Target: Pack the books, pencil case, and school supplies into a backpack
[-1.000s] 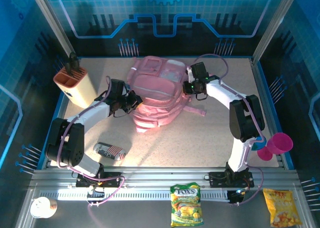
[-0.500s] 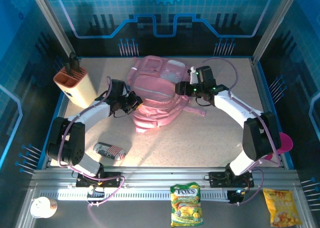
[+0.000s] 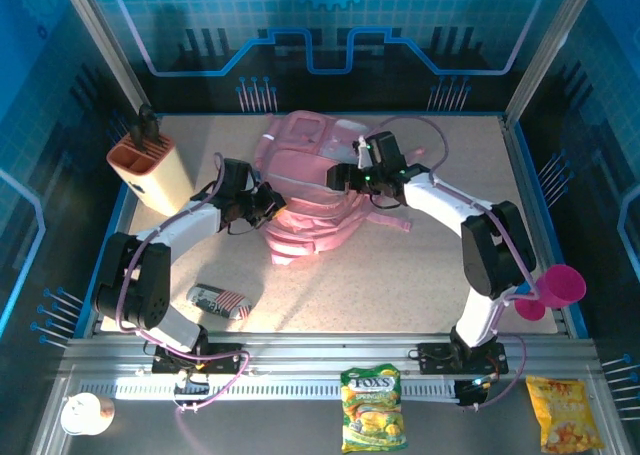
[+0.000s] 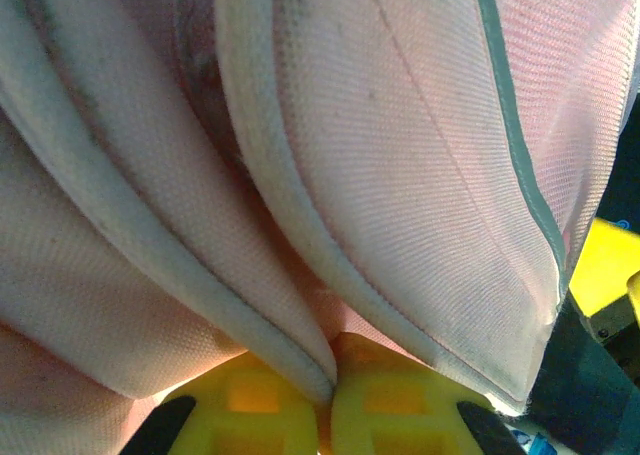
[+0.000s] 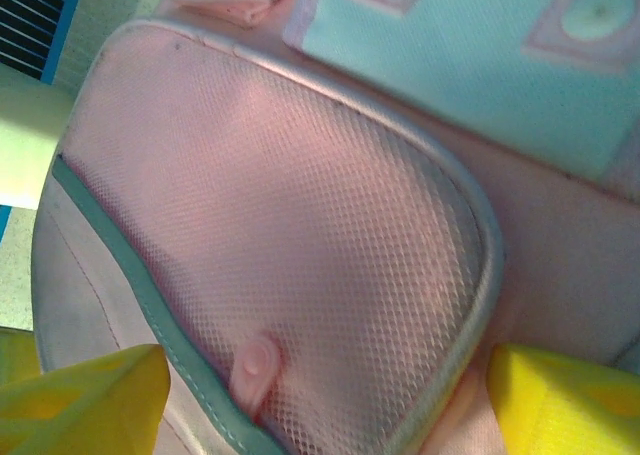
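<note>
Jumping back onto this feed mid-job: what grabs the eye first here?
The pink backpack lying mid-table dominates. The left claw is pinched shut on a fold of its fabric, while the right claw hangs open over a mesh pocket. The striped pencil case lies unpacked near the left arm's base.

Top cam's high at the near side, looking down on the whole table point(image 3: 400, 275). Both wrist cams sit right up against the backpack point(image 3: 310, 215), which all three share.
</note>
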